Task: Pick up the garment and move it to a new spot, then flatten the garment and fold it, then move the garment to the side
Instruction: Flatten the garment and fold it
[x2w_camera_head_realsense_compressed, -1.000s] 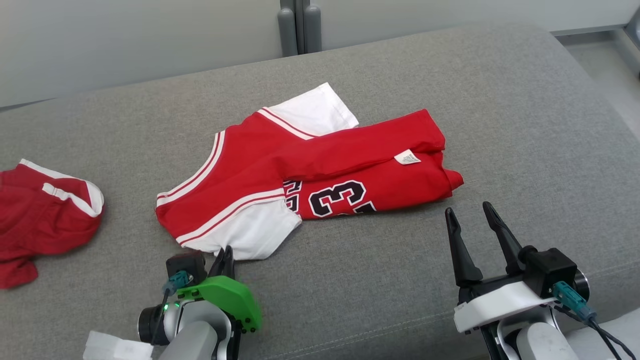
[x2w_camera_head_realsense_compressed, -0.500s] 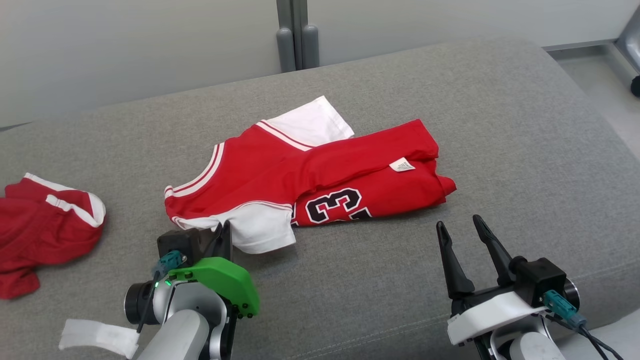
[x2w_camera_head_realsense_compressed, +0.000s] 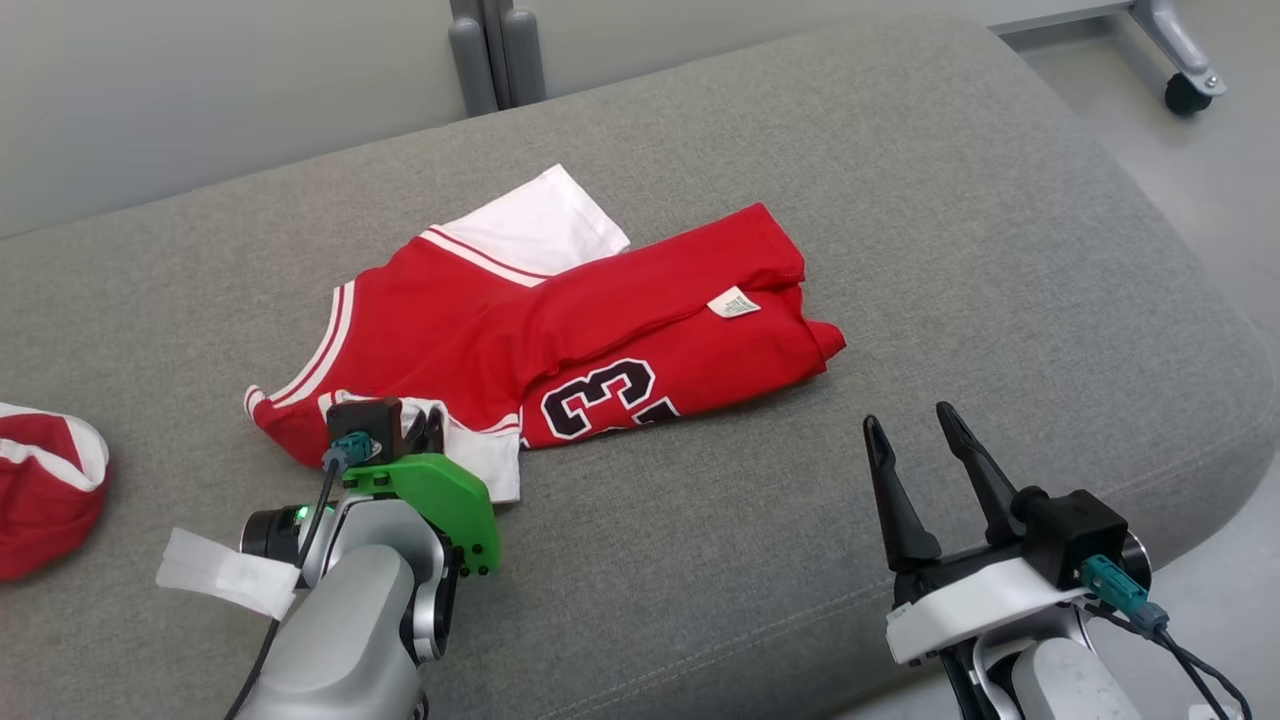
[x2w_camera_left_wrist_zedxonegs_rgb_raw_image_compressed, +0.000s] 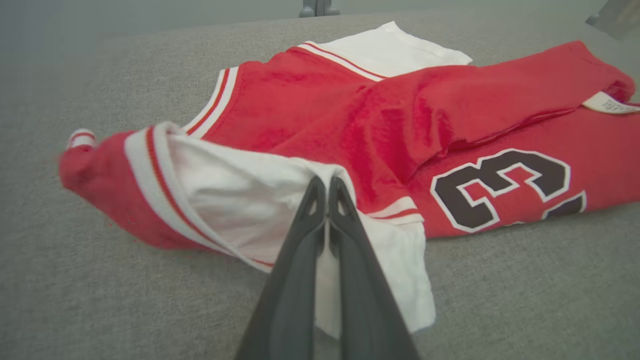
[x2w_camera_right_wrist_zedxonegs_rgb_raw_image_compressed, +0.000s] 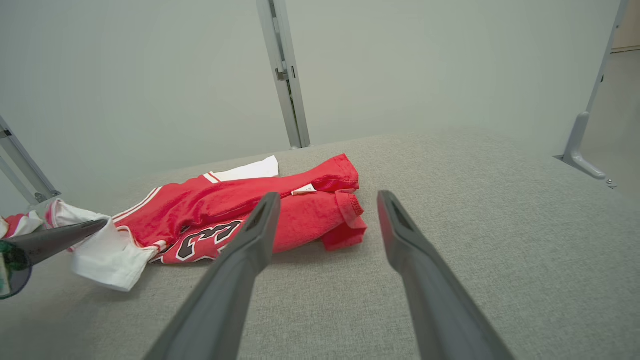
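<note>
The garment (x2w_camera_head_realsense_compressed: 600, 330) is a red jersey with white sleeves and a black number, lying rumpled in the middle of the grey cushion (x2w_camera_head_realsense_compressed: 950, 230). My left gripper (x2w_camera_head_realsense_compressed: 432, 428) is at its near left corner, shut on the white sleeve. In the left wrist view the closed gripper (x2w_camera_left_wrist_zedxonegs_rgb_raw_image_compressed: 327, 184) pinches the sleeve (x2w_camera_left_wrist_zedxonegs_rgb_raw_image_compressed: 240, 200), which is raised and folded back off the cushion. My right gripper (x2w_camera_head_realsense_compressed: 912, 432) stands open over bare cushion to the right of the garment (x2w_camera_right_wrist_zedxonegs_rgb_raw_image_compressed: 240, 210). Nothing is between the open right gripper's (x2w_camera_right_wrist_zedxonegs_rgb_raw_image_compressed: 327, 200) fingers.
Another red and white garment (x2w_camera_head_realsense_compressed: 45, 485) lies at the cushion's left edge. Grey posts (x2w_camera_head_realsense_compressed: 495, 50) stand behind the cushion against a pale wall. The cushion's rounded right edge drops to the floor, where a caster wheel (x2w_camera_head_realsense_compressed: 1185, 95) stands.
The camera has swung, shifting the whole picture left. My left gripper has risen and moved forward with the white sleeve, lifting and bunching the garment's near left corner. The right gripper stays open.
</note>
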